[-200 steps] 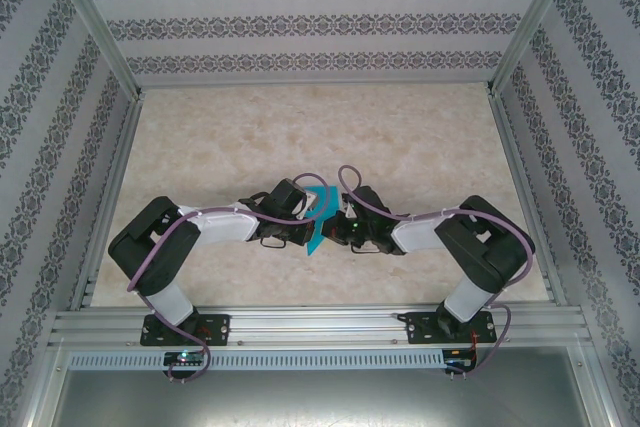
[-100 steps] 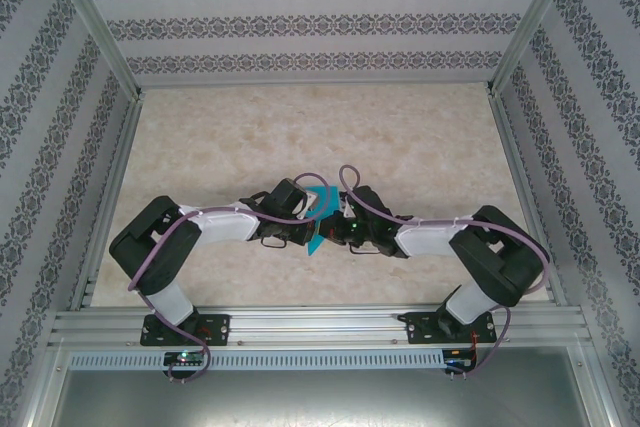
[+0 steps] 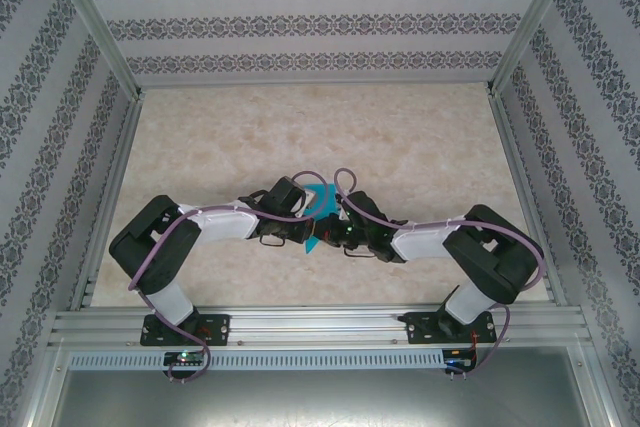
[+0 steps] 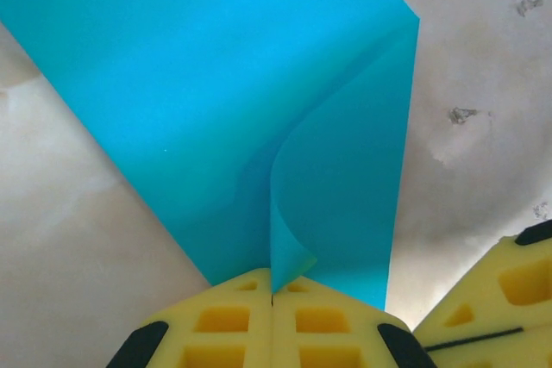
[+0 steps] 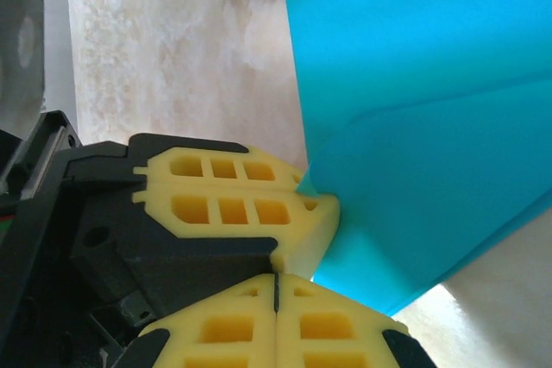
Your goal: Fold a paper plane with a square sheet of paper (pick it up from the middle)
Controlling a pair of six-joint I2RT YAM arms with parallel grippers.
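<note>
Marbled beige table [image 3: 320, 127] boxed in on three sides by patterned wallpaper walls [image 3: 320, 22], with a metal rail [image 3: 320, 319] running along the near edge. The whole far half of the table is bare, and there are wide strips free out to both sides too, so there's plenty of room everywhere except the middle of the near side.

Count: two arms, two claws, one piece of blue paper [image 3: 320, 202].

The left arm [image 3: 215, 222] and right arm [image 3: 425, 237] both bend inward and meet mid-table. The paper sits right between the two claws, partly folded, with one flap curling. The left claw [image 4: 272, 292] is clamped tight on the paper's bottom edge. The right claw [image 5: 276, 289] has its pads pressed together, with the paper touching just beside them. Can't tell if it's actually pinching any.
</note>
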